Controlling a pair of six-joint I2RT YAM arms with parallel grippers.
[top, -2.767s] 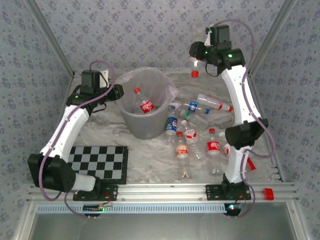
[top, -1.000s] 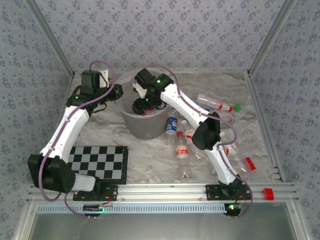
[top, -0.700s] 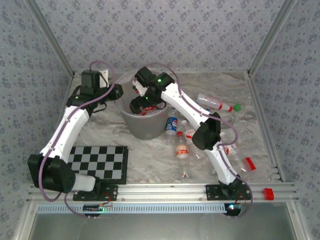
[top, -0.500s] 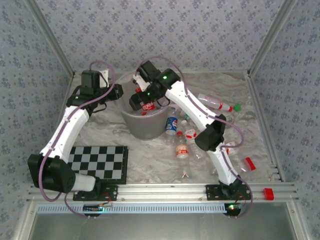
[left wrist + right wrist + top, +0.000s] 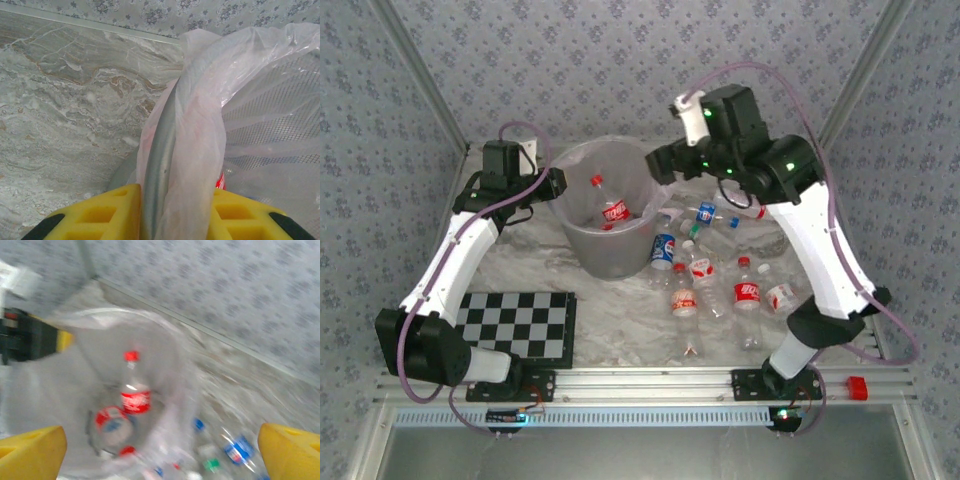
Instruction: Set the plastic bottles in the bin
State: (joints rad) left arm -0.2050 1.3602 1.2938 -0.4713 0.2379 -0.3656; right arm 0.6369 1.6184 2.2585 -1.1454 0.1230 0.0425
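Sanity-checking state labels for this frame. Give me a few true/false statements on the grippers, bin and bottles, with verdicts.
1. The left gripper is clamped on the rim of the bin. True.
2. The right gripper holds a bottle. False: its jaws are open and empty.
3. The bin is empty. False: red-labelled bottles lie inside.
4. Several bottles lie on the table, on the right side of the bin. True.

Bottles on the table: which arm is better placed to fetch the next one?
Right. The right claw is open and empty, near the bottles on its side; the left claw is shut on the rim of the bin.
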